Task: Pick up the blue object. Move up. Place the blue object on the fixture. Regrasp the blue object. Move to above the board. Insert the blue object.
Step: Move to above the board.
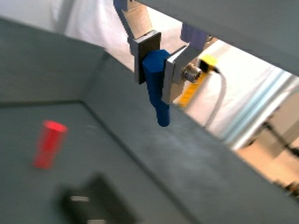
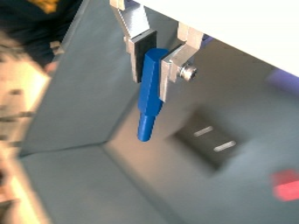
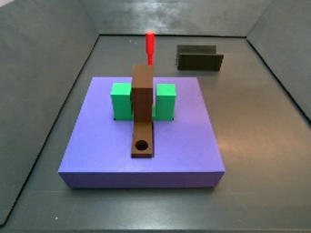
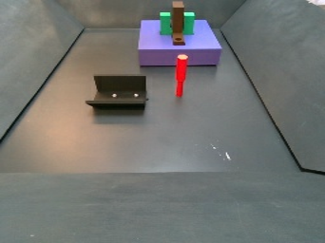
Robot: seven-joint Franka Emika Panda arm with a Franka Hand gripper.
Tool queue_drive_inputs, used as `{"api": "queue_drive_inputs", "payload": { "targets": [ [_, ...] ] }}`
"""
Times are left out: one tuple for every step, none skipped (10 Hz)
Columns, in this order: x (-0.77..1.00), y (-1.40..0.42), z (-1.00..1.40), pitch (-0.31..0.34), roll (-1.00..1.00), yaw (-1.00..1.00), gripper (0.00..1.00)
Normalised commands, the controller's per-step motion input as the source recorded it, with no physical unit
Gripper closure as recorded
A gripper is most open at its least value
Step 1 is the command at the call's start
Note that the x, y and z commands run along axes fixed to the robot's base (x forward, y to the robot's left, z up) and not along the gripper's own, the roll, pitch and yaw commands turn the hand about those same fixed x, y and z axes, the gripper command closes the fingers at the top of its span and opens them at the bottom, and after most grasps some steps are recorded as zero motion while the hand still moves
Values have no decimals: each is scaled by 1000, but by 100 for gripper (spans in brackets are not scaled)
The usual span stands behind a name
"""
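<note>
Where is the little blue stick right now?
The blue object hangs between the gripper's fingers in both wrist views, lifted above the grey floor. It does not show in either side view.

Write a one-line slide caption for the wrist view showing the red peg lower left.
Gripper shut on the blue object, held aloft above the grey floor, red peg and fixture below.

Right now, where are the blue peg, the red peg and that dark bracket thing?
blue object [image 2: 149,96]: a wrist view, mid-shaft, hanging from the gripper [image 2: 158,55] fingers.
red peg [image 4: 181,75]: a side view, middle of its upright shaft.
fixture [image 4: 118,92]: a side view, its front wall.
</note>
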Motion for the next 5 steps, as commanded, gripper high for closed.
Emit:
{"api": "queue_drive_inputs", "payload": {
  "targets": [
    [-1289,-1400,293,159,-1000,-75,100],
    [-1324,-1400,258,161,-1000,-61,100],
    [-1311,-1400,257,166,-1000,-46,100],
    [-1296,-1400,247,171,-1000,-34,100],
    [-533,-516,96,146,-1000,-13,100]
  ]
}}
